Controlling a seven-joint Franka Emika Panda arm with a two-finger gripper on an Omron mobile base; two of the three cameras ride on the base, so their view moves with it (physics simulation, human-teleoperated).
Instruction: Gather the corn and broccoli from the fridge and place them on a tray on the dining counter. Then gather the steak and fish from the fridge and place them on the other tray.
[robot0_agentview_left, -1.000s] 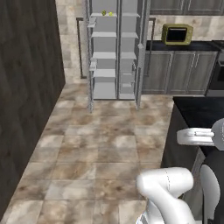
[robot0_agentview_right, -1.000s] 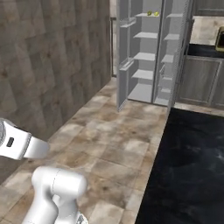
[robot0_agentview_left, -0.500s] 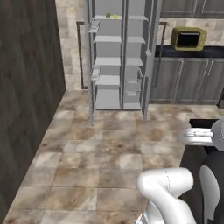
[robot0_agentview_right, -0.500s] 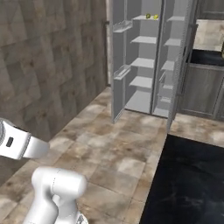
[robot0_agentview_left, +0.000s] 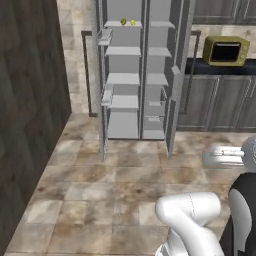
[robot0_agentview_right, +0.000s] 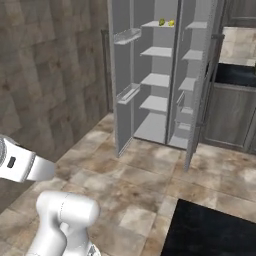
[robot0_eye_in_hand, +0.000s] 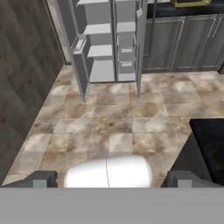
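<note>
I see one fridge (robot0_agentview_left: 140, 80), both doors open; top shelf holds one broccoli (robot0_agentview_left: 123, 21) beside one corn (robot0_agentview_left: 132, 22). Gripper (robot0_eye_in_hand: 109, 179) fingers spread wide, empty.

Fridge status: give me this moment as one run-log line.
fridge: doors open | broccoli and corn: top shelf, side by side | fingers: apart, holding nothing | phase: facing fridge across floor
</note>
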